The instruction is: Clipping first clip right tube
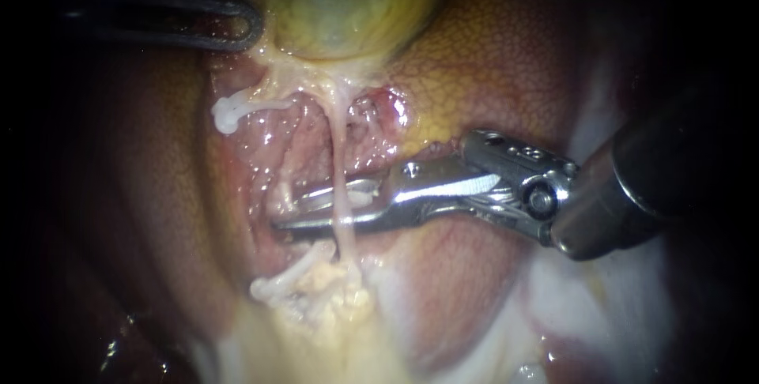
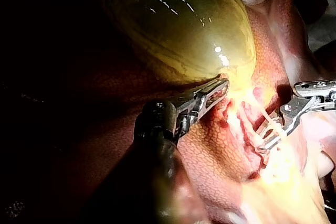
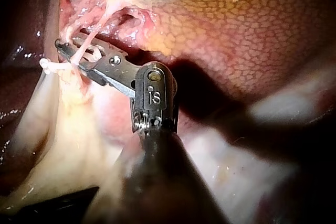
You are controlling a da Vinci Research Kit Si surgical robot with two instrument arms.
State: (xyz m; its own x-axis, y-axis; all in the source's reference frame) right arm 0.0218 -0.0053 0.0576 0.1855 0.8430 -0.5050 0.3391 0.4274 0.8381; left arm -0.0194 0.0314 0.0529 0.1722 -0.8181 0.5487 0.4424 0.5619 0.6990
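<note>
Jaws of the slim steel right instrument (image 1: 286,210) stand narrowly apart, holding an open white clip, with the thin, pale, stringy right tube (image 1: 338,147) crossing between them, down from the yellow-green gallbladder (image 1: 348,5); it looks soft, slick and easily torn, so clip squarely mid-span, without pulling

Gallbladder (image 1: 348,5) above tube (image 1: 338,151), right instrument (image 1: 288,212) seemingly astride tube, liver (image 1: 490,52) behind

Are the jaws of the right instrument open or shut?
Open: on the right instrument a gap shows between the jaws, and the tube crosses it.
</note>
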